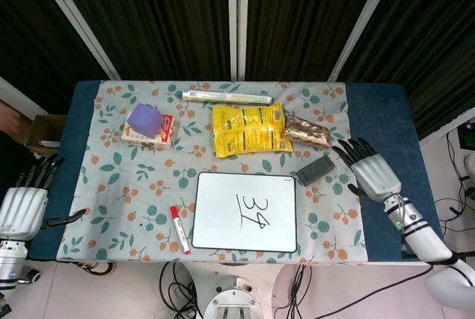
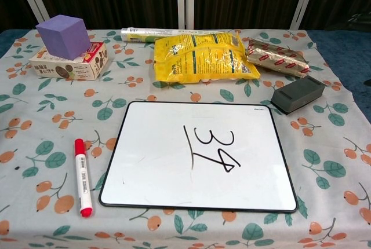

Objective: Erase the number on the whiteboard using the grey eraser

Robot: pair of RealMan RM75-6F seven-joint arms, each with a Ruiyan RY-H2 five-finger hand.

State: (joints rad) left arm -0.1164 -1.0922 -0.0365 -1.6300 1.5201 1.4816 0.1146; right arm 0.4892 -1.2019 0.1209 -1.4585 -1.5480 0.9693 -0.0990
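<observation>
While the whiteboard lies flat at the near edge of the surface with "34" still written right of its centre, the grey eraser sits just past the board's far right corner, apart from it and angled, with the brown snack packet near behind. Right robot hand hovers beside the eraser, fingers spread and holding nothing; left robot hand is off the left edge, also spread and empty. Best approach, I judge: come down over the eraser's long sides, grip it squarely, keep clear of the packet.
</observation>
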